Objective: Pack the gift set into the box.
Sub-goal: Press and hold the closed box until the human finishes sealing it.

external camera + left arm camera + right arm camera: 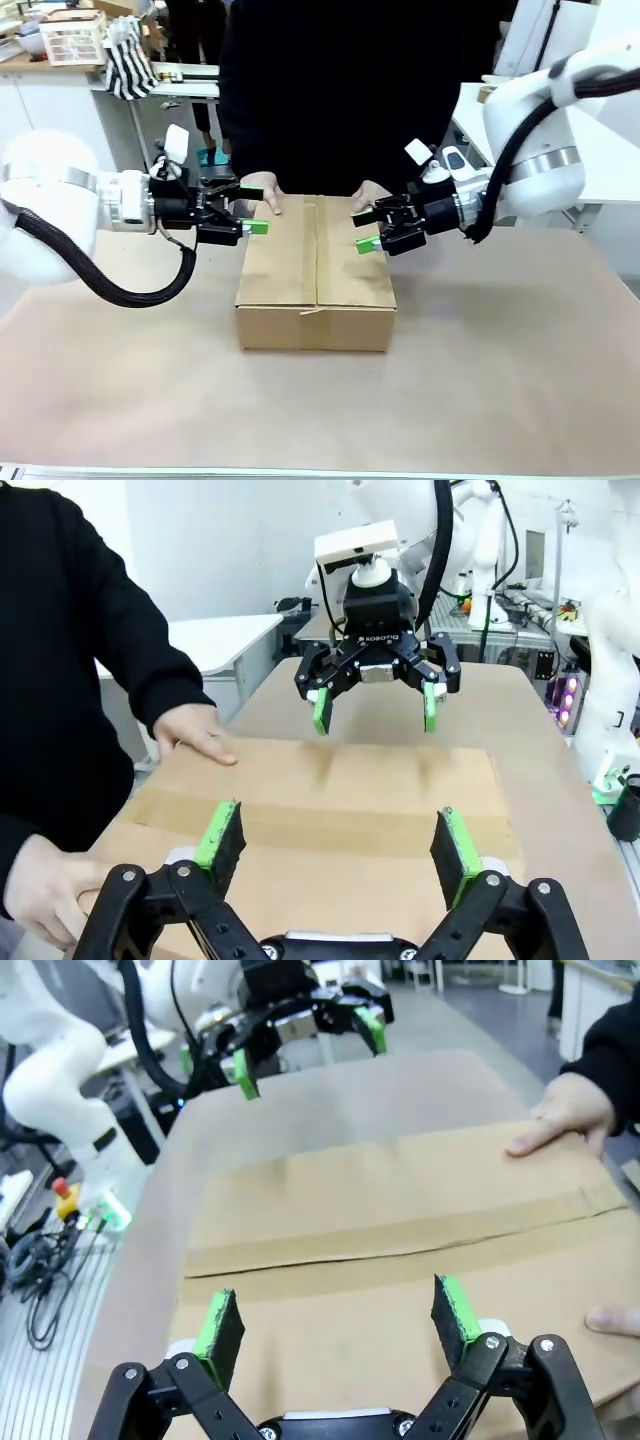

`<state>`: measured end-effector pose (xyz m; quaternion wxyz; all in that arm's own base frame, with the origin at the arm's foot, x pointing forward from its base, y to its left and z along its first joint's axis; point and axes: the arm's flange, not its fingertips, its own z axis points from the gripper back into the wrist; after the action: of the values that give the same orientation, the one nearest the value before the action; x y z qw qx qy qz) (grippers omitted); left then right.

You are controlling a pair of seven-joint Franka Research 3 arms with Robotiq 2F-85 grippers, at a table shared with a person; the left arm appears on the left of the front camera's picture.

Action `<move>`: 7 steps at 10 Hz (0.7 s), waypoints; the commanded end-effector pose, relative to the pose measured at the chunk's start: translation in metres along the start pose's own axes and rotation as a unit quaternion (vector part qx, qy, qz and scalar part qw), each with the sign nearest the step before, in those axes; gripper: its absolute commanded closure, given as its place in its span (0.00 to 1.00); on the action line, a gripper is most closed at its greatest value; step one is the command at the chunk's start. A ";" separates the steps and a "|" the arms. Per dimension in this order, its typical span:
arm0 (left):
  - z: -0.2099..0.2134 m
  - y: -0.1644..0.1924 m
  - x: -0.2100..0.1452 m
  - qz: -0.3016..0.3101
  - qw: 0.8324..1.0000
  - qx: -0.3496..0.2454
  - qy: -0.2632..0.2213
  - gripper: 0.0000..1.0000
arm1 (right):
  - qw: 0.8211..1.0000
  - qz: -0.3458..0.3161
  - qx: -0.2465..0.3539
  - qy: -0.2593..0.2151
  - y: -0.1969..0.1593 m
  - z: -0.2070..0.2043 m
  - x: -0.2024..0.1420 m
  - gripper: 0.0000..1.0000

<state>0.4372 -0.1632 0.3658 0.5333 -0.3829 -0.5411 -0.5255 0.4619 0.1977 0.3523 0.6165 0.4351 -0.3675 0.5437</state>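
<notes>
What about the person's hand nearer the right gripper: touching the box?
Touching. In the left wrist view that hand lies flat, fingers down on the box top, no gap.

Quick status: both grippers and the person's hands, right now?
Left gripper: open, holding nothing.
Right gripper: open, holding nothing.
Person: one hand and the other hand flat on the box, holding nothing.

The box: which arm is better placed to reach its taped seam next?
Right, probably: the right pincer, open, hangs over the box top nearer the seam; the left pincer sits at its left edge beside the person's hand.
</notes>
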 end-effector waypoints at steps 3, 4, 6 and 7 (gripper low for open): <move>-0.010 0.020 -0.017 0.022 0.999 -0.033 -0.035 0.00 | 0.999 0.039 -0.013 -0.014 -0.045 -0.007 -0.006 0.00; -0.020 0.030 -0.027 0.014 0.999 -0.037 -0.035 0.00 | 0.998 0.054 -0.024 -0.010 -0.059 -0.014 -0.014 0.00; -0.033 0.043 -0.047 0.015 0.999 -0.042 -0.006 0.00 | 0.998 0.038 0.006 -0.043 -0.068 -0.017 -0.025 0.00; -0.036 0.046 -0.058 0.018 0.998 -0.051 -0.010 0.00 | 0.999 0.029 0.014 -0.044 -0.070 -0.020 -0.032 0.00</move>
<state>0.4872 -0.1831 0.3136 0.5280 -0.4272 -0.5122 -0.5258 0.5241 0.2042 0.3096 0.5960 0.4399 -0.3844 0.5509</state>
